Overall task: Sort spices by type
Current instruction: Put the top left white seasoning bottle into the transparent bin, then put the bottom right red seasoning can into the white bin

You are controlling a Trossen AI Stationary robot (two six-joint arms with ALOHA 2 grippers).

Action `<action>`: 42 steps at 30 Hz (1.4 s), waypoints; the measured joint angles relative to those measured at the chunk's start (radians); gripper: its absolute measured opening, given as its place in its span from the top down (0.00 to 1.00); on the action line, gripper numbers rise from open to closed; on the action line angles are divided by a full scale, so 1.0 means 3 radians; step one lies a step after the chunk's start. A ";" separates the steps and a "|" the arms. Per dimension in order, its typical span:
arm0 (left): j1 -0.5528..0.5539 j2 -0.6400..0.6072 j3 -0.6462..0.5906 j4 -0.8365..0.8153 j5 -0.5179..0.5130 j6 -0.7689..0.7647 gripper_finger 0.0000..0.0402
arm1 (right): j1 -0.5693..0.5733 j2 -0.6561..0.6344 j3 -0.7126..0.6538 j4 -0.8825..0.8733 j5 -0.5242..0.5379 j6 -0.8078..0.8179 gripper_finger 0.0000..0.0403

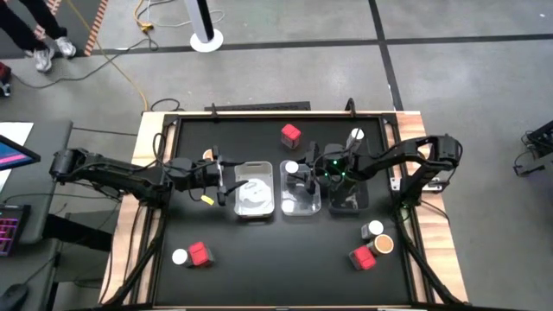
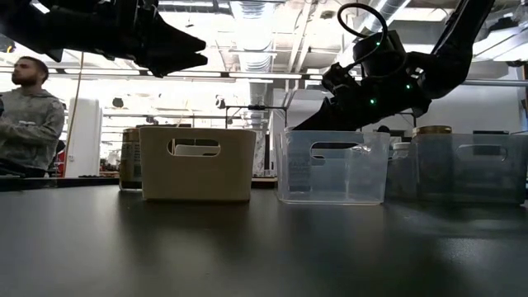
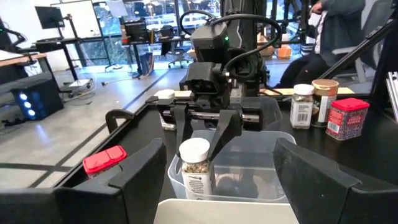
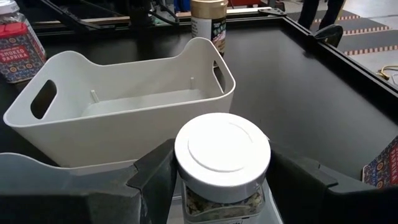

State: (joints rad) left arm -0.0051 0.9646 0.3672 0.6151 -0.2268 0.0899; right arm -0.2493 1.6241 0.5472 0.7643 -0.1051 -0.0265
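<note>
- We see the right tool (image 4: 219, 180) clamped on a white-lidded round glass spice jar (image 4: 222, 163), its two fingers pressed against the jar's sides; the tool holds it over the clear rectangular plastic tray (image 1: 300, 188) in the middle of the black bench (image 1: 259, 268).
- From the left wrist view, the same jar (image 3: 196, 167) stands upright inside that clear tray (image 3: 273, 140), its base low among the walls; we cannot tell whether it touches the floor of the tray.
- We see the left tool (image 1: 226, 178) hovering just left of the opaque white plastic tray (image 1: 254, 188), which looks empty; its fingers stand apart and hold nothing.
- A third, darker clear tray (image 1: 346, 200) lies to the right of the middle one.
- Remaining spices: a red cube-like box (image 1: 290, 134) at the far side; a white-lidded jar (image 1: 180, 257) and a red box (image 1: 200, 253) near left; a white-lidded jar (image 1: 375, 229), a tan-lidded jar (image 1: 384, 245) and a red box (image 1: 362, 257) near right.
- We judge the step in hand to be placing this white-lidded jar in the middle tray, with most of the sorting not yet done.
- The next move calls for setting the jar down level, parting the fingers, and lifting straight up clear of the tray walls, so that the jar is not tipped.
</note>
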 joint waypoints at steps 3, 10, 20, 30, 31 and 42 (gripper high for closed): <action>0.0000 0.0000 0.0000 0.0000 0.0000 0.0000 0.29 | 0.0000 -0.0001 -0.0001 0.0000 0.0000 -0.0015 0.36; 0.0000 0.0000 0.0000 0.0000 0.0000 0.0000 0.29 | 0.0000 -0.0005 0.0000 -0.0002 0.0000 0.0000 0.36; 0.0000 0.0000 0.0000 0.0000 -0.0001 0.0001 0.29 | -0.0006 -0.0002 0.0000 -0.0003 0.0000 0.0001 0.36; 0.0000 0.0000 0.0000 -0.0001 -0.0001 0.0001 0.29 | -0.0005 0.0000 0.0000 -0.0001 0.0000 0.0001 0.35; 0.0000 0.0000 0.0000 -0.0001 -0.0001 0.0001 0.29 | -0.0005 0.0000 0.0000 0.0003 0.0000 0.0000 0.34; 0.0000 0.0000 0.0000 -0.0002 -0.0001 0.0001 0.29 | -0.0026 -0.0002 0.0000 -0.0001 0.0001 -0.0019 0.19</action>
State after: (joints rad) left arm -0.0051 0.9646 0.3672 0.6146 -0.2272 0.0902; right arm -0.2570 1.6234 0.5472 0.7640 -0.1047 -0.0323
